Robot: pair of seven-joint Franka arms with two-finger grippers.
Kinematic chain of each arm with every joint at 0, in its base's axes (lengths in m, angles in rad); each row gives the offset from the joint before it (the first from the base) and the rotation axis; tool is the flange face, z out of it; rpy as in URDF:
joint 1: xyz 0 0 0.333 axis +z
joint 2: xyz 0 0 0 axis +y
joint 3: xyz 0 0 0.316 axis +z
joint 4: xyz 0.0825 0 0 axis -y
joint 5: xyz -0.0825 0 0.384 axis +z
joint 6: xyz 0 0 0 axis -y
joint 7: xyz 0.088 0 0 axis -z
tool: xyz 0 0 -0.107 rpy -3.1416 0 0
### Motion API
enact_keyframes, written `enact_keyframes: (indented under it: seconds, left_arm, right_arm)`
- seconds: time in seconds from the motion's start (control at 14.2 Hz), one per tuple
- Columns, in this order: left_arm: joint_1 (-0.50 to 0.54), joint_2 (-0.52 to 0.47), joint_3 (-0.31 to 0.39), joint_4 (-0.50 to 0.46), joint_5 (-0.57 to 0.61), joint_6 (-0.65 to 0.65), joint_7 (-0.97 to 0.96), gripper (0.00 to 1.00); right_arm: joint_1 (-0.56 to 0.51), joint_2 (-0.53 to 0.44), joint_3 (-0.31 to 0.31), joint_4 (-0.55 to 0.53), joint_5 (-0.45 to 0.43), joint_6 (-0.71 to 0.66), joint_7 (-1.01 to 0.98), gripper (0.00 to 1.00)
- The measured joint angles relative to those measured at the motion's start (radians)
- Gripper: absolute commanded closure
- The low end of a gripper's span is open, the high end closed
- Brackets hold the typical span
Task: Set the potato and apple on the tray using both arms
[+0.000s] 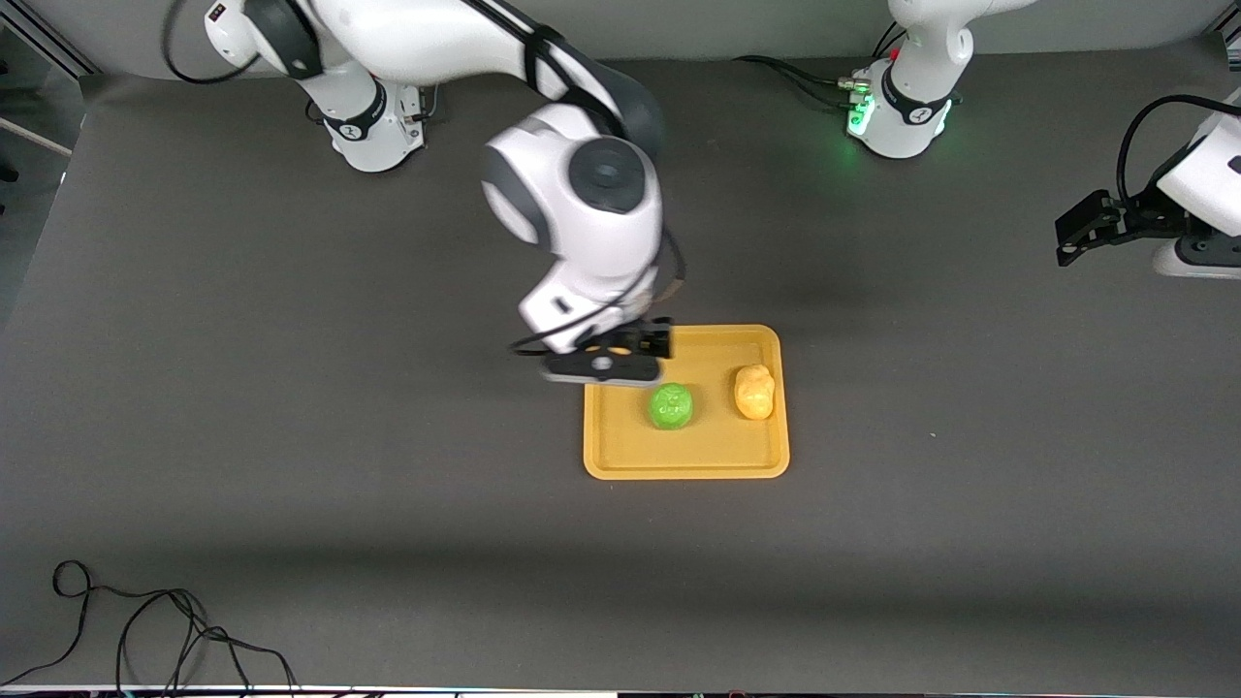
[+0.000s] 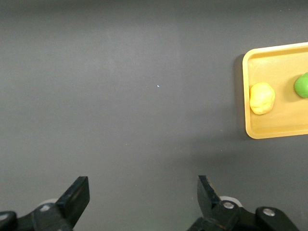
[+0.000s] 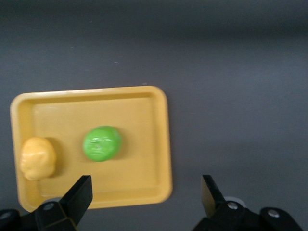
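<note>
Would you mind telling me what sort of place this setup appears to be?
Most likely a robotics lab bench. Two white arms are mounted along one edge of a table covered in a plain dark mat, with loose cables trailing on it. The only props are a tray holding an apple and a potato.

arms: white jointed shells, grey joint caps | cables: black, looped along links | grippers: black two-finger, silver screws | base: green glow (image 1: 858, 116) on left arm's
</note>
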Motion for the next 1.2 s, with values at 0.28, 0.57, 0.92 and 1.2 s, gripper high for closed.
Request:
enact_keyframes:
  seconds: [0.28,0.57,0.92,1.2]
  left_arm:
    - [0.0,0.0,0.0,0.0,0.0,0.0,0.0,0.0]
    - [0.0,0.0,0.0,0.001,0.0,0.0,0.0,0.0]
    - [0.0,0.0,0.001,0.001,0.0,0.0,0.0,0.0]
    - [0.0,0.0,0.001,0.001,0.0,0.0,0.0,0.0]
  right_arm:
    - [-0.162,-0.207,-0.005,-0.187,0.0,-0.057,-0.281,0.0]
    - [-0.304,-0.421,-0.008,-0.432,0.0,-0.057,-0.471,0.0]
    - [-0.51,-0.606,-0.008,-0.655,0.005,-0.024,-0.639,0.0]
    - [-0.632,-0.674,-0.004,-0.708,0.007,-0.018,-0.721,0.0]
